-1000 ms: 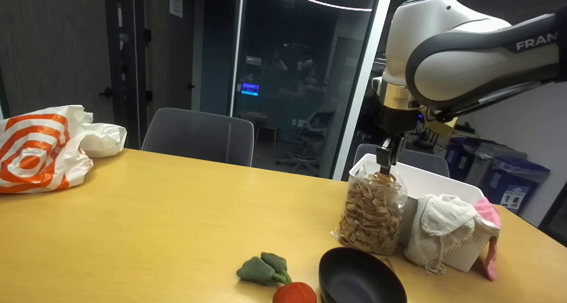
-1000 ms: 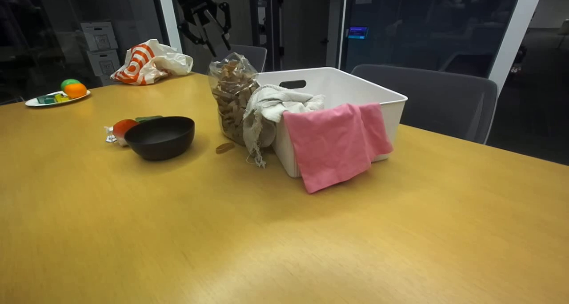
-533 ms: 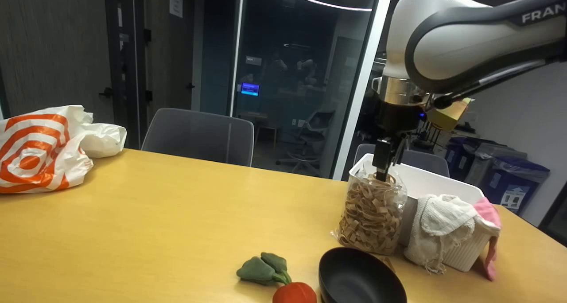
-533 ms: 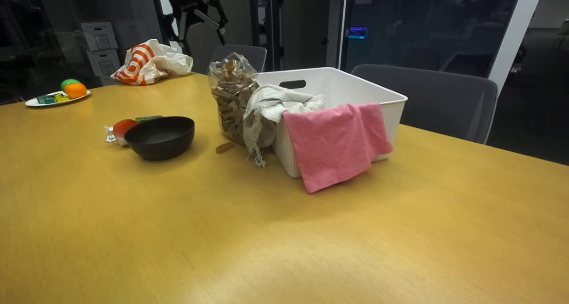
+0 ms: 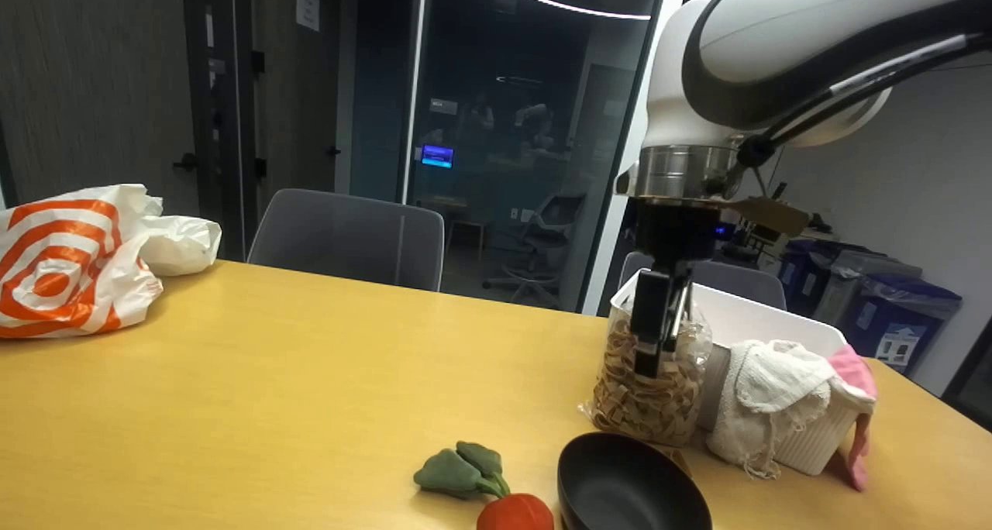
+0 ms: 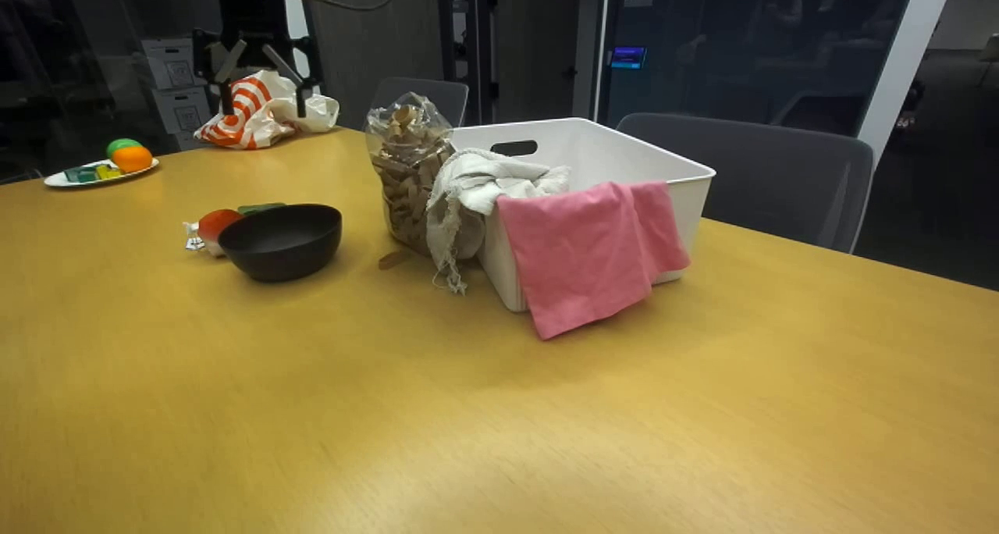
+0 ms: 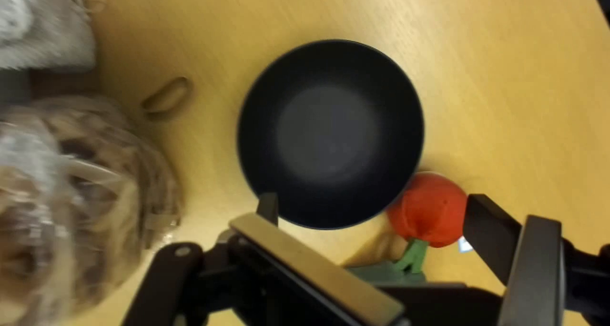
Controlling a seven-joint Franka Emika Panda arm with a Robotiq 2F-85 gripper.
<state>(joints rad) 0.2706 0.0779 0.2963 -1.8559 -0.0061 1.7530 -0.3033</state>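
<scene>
My gripper [image 7: 374,211] stands open with nothing between its fingers, pointing down over the table. In the wrist view the black bowl [image 7: 329,130] lies below and ahead of it. A red toy vegetable [image 7: 429,209] with a green stem and dark green leaves [image 7: 386,272] shows between the fingers, beneath them and against the bowl's rim. In an exterior view the gripper [image 6: 264,111] hangs well above the bowl [image 6: 281,245]. A clear bag of tan loops [image 6: 410,183] stands upright beside the white bin, apart from the gripper; in an exterior view the gripper [image 5: 657,359] overlaps it.
The white bin [image 6: 640,159] has a pale cloth [image 6: 499,176] and a pink cloth [image 6: 593,253] over its edges. One loose loop [image 6: 394,260] lies by the bag. Farther off are a plate of toy food [image 6: 58,181], a plastic bag [image 5: 74,266] and chairs [image 5: 349,235].
The gripper has moved away from above the bag of loops toward the bowl and turned more upright. Its fingers have spread wider. Bag, bowl and cloths have not moved.
</scene>
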